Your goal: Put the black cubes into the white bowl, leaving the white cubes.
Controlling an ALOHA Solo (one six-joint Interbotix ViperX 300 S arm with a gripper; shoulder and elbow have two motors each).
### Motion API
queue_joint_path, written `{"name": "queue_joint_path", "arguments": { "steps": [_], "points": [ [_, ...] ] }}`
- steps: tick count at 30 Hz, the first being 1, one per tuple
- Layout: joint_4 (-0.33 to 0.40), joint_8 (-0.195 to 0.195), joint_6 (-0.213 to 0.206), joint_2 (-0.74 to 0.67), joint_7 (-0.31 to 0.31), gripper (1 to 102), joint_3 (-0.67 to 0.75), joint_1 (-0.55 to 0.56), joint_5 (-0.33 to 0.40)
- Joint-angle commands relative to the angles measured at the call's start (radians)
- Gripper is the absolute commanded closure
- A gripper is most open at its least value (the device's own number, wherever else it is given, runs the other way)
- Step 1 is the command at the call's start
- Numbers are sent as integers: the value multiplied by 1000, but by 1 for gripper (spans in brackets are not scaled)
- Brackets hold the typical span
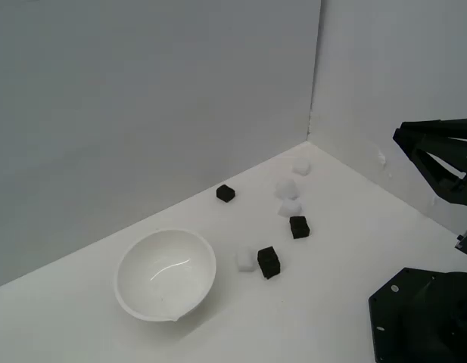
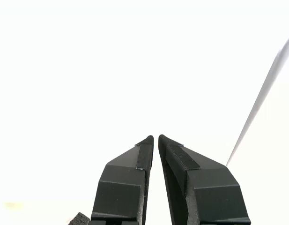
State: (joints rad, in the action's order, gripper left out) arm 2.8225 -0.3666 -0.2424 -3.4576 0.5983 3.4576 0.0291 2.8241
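Note:
The white bowl (image 1: pixel 166 274) sits empty on the white floor at the exterior view's left. Three black cubes lie to its right: one by the back wall (image 1: pixel 225 193), one in the middle (image 1: pixel 299 227), one nearest the bowl (image 1: pixel 269 262). Several white cubes are scattered among them; one (image 1: pixel 246 260) touches the nearest black cube, and others (image 1: pixel 291 207) trail toward the corner. My gripper (image 1: pixel 400 136) hangs high at the exterior view's right, far from all cubes. In the wrist view the gripper (image 2: pixel 156 137) is shut on nothing, with only the edge of a black cube and no bowl in sight.
Two white walls meet in a corner (image 1: pixel 309 140) behind the cubes. The arm's black base (image 1: pixel 422 318) fills the exterior view's lower right. The wrist view shows bright white surface and a thin grey wall seam (image 2: pixel 261 98) behind my black gripper fingers and the edge of a black cube.

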Motion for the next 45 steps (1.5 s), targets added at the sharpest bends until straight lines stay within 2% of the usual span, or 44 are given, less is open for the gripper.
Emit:
{"name": "queue_joint_path", "arguments": {
  "steps": [1,16,19,24,28,31,35,42,43,45],
  "points": [
    [3,-11,-15,-17,-2,100,17,9,-3],
    [-32,-5,-23,-8,-5,100,5,9,-34],
    [-46,-2,-23,46,-14,100,-48,6,-55],
    [-115,15,-23,181,-17,100,-183,-3,-124],
    [-198,71,-23,313,-6,100,-313,-6,-202],
    [-250,155,-23,431,48,100,-430,-6,-255],
    [-308,227,-23,584,167,100,-586,-6,-311],
    [-365,235,-44,810,304,98,-811,-2,-368],
    [-367,235,-54,836,311,95,-838,2,-370],
    [-365,235,-74,881,314,81,-884,15,-367]
  ]
}}
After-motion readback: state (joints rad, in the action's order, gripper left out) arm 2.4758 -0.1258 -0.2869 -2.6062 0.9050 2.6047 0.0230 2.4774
